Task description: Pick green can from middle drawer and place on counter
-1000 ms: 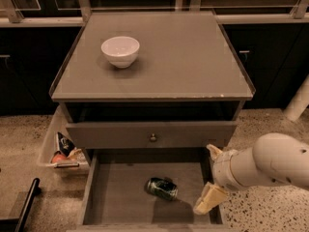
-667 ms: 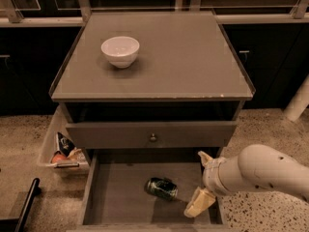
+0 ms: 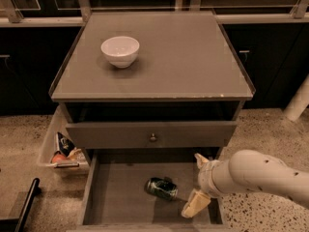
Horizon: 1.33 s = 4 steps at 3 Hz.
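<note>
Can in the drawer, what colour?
Dark green; camera view. Gripper sits just right of the can.

Kitchenette or break room, grey-brown cabinet with flat counter (image 3: 183, 57), white bowl (image 3: 119, 50) on the counter, dark cupboards (image 3: 275, 66) behind it, speckled stone floor (image 3: 270, 124) around it, snack bin (image 3: 46, 146) at its left, gripper (image 3: 192, 185) below its front edge, fingers spread, over the open middle drawer (image 3: 120, 192).

White bowl (image 3: 120, 50), clear bin (image 3: 47, 146) (snack packets (image 3: 65, 148) inside), speckled floor (image 3: 270, 127)
</note>
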Each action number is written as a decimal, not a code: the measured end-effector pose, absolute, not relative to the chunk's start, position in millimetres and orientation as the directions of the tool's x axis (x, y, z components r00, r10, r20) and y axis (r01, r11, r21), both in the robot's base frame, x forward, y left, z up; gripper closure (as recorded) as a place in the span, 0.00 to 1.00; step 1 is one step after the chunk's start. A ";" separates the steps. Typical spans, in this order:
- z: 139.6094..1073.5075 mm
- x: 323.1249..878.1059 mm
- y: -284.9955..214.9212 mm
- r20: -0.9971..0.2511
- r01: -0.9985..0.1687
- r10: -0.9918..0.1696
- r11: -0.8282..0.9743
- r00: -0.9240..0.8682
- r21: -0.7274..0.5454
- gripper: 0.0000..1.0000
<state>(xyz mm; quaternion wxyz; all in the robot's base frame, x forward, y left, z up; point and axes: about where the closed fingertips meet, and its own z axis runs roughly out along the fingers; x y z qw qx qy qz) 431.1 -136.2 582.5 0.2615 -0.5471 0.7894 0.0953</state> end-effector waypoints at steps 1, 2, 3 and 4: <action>541.9 448.3 -133.7 -0.498 -0.932 -0.844 0.320 -0.199 -0.170 0.00; 509.9 461.6 -127.8 -0.479 -0.950 -0.873 0.221 -0.091 -0.222 0.00; 483.1 474.1 -124.5 -0.486 -0.961 -0.873 0.161 -0.032 -0.227 0.00; 463.4 485.7 -113.8 -0.529 -0.968 -0.849 0.138 -0.007 -0.209 0.00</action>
